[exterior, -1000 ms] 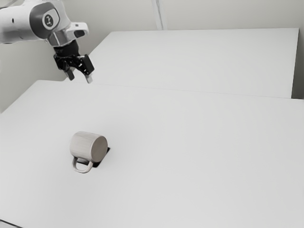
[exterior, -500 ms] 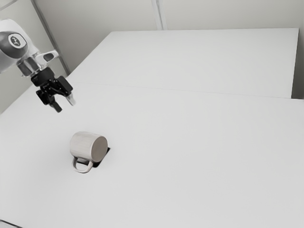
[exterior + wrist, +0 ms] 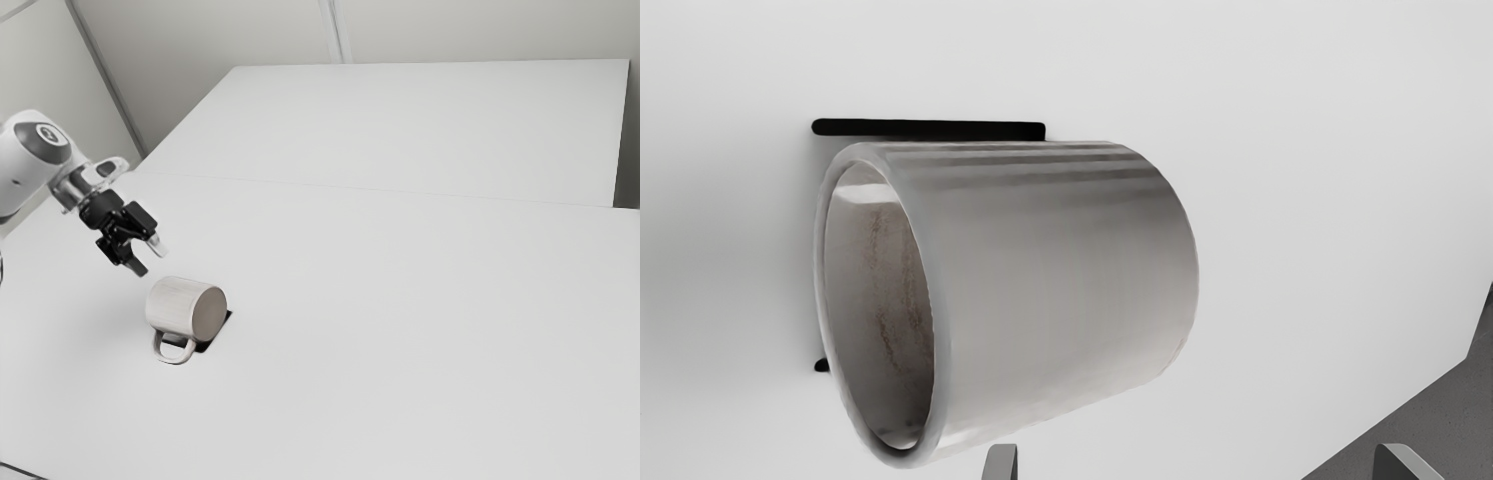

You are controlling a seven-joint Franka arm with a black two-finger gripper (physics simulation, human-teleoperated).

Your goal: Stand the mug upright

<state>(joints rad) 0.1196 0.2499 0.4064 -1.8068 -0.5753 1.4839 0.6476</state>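
the two fingers point(image 3: 1000, 467) of the gripper point(image 3: 148, 258) were wide apart, above the table point(image 3: 1306, 200) and near the mug point(image 3: 1066, 267), with a space between their tips and it. the mug lay on its side just ahead of the fingers, its round bottom end out in front of the gap and its open mouth out past the outer side of one finger, with its handle point(image 3: 175, 357) on the side away from them. farther from the fingers, a flat black thing point(image 3: 926, 129) was partly hidden under the mug.
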